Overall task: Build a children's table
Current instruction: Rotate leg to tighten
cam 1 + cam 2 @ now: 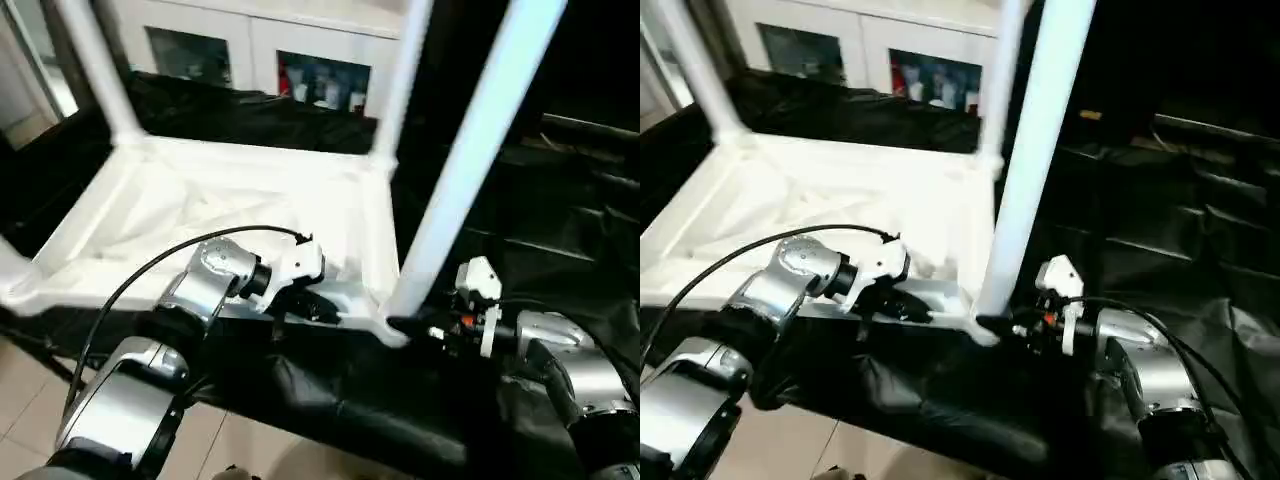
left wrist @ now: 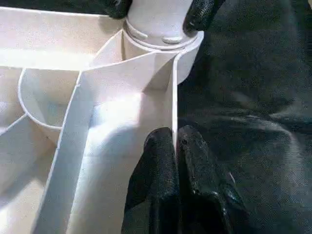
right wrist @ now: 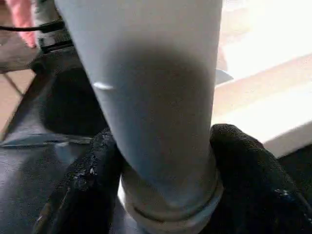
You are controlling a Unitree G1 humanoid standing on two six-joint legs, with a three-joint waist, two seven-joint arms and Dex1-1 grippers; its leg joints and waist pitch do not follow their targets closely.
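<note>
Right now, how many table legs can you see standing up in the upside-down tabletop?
4. One at the near right corner, with the right hand around its base; one at the far right corner; one at the far left corner. The fourth, at the near left corner, is mostly cut off.

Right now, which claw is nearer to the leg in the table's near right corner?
Right. The right claw grips that leg at its base; the left claw pinches the tabletop's rim beside the socket.

1 tabletop [image 1: 200, 215], 4 legs [image 1: 470, 160] up, 2 grippers [image 1: 300, 300], 1 cabinet [image 1: 260, 45].
</note>
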